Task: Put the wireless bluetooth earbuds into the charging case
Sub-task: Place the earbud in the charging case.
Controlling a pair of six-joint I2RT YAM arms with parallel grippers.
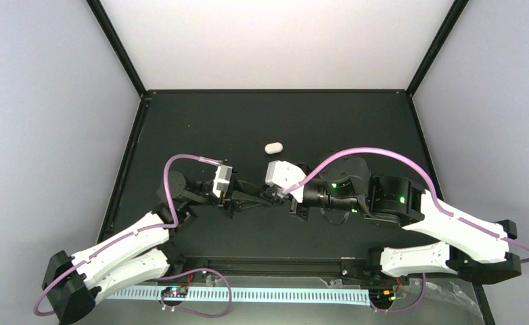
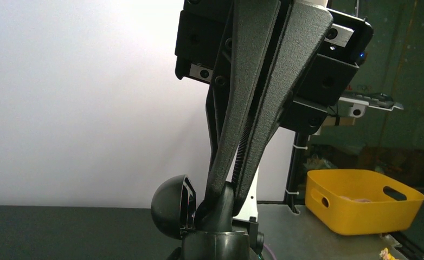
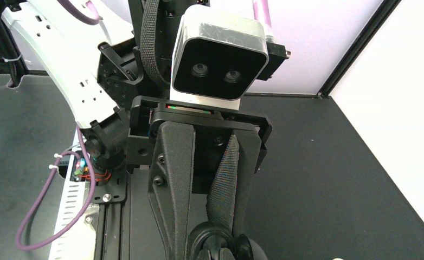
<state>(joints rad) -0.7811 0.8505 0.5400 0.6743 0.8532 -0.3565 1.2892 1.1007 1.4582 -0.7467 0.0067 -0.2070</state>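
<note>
One black round case, lid ajar and contents unseen, is pinched narrowly by the left gripper and right gripper. One white case lies beyond them, apart. The earbuds are hidden.

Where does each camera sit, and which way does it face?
Top external: above and behind the robot, looking down on the table; left arm and right arm show, left claw facing right claw.
Left wrist: on the left arm, facing rightward at the right claw, yellow bin beyond.
Right wrist: on the right arm, facing leftward at the left claw and its camera.
Shared: wrist views face each other; each shows the other's claw.
</note>
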